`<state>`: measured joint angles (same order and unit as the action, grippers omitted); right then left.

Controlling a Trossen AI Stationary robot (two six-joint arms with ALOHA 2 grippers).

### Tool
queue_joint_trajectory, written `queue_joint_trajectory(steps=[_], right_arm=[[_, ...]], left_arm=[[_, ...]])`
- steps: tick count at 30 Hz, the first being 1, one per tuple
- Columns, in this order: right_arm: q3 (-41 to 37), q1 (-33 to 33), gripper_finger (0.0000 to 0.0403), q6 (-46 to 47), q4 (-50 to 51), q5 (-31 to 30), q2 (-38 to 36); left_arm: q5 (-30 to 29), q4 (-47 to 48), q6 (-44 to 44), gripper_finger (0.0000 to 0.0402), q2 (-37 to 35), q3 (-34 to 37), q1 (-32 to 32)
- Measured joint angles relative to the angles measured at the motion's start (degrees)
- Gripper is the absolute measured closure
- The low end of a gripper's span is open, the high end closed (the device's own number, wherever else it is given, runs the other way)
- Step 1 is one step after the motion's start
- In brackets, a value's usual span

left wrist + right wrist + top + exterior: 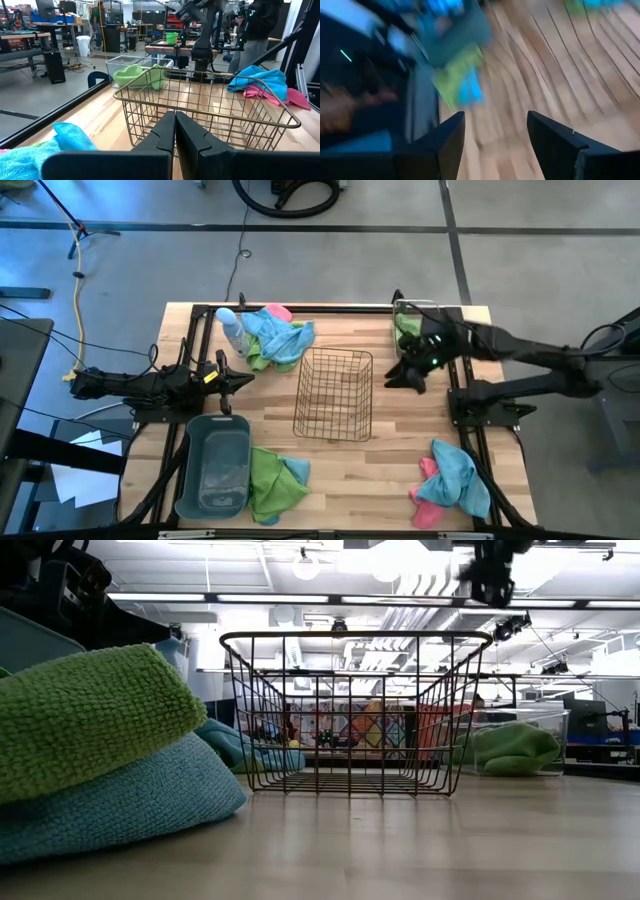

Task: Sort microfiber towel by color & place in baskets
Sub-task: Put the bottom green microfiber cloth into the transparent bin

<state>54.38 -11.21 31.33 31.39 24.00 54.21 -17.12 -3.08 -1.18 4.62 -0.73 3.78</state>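
Observation:
The copper wire basket (334, 394) stands mid-table. The grey-blue tub (214, 464) sits at the near left, and the clear bin (414, 320) at the far right holds a green towel (140, 76). Towel piles lie in three places: blue, green and pink (276, 336) far left; green on blue (274, 484) beside the tub; blue on pink (454, 480) near right. My right gripper (402, 385) hangs open and empty above the table between bin and wire basket; its wrist view is blurred (495, 120). My left gripper (245, 381) is shut and empty, left of the wire basket (210, 107).
A pale blue spray bottle (230, 330) lies by the far-left towel pile. Black frame rails run along the table's left, far and right edges. Bare wood lies between the wire basket and the near edge. A person stands beyond the table in the left wrist view (257, 25).

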Motion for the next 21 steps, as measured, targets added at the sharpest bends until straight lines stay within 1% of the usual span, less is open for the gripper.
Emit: queue_joint_trajectory(steps=[2, 4, 7, 9, 12, 16, 18, 21], right_arm=[[-3.77, 4.25, 0.0192, 4.54, -12.54, -6.53, -1.75], [-6.88, 7.66, 0.0192, 6.1, -24.78, -13.3, -2.19], [-10.07, 11.27, 0.0192, 4.2, -39.68, -21.18, -1.28], [-11.33, 12.63, 0.0192, 0.43, -46.64, -24.79, 0.02], [-11.11, 13.26, 0.0192, -4.56, -51.49, -27.49, 2.56], [-8.7, 12.71, 0.0192, -4.9, -53.63, -28.51, 5.94], [-7.0, 12.44, 0.0192, -5.07, -53.9, -28.53, 7.34], [-4.73, 12.34, 0.0192, -6.74, -53.81, -28.54, 8.99]], left_arm=[[0.0, 0.0, 3.33, 0.0401, 0.0, 0.01, -0.01], [0.0, 0.0, 7.4, 0.0401, -0.02, 0.0, -0.01], [0.0, -0.01, 9.2, 0.0401, 0.0, 0.0, 0.01], [0.0, 0.0, 8.8, 0.0401, -0.01, 0.01, 0.0], [0.0, -0.02, 7.85, 0.0401, -0.02, 0.0, -0.01], [0.01, -0.23, 4.4, 0.0401, -0.01, 0.0, 0.0], [0.01, -0.83, 1.06, 0.0401, 0.0, 0.01, 0.0], [0.02, -3.68, -6.88, 0.0401, 0.0, 0.0, 0.01]])
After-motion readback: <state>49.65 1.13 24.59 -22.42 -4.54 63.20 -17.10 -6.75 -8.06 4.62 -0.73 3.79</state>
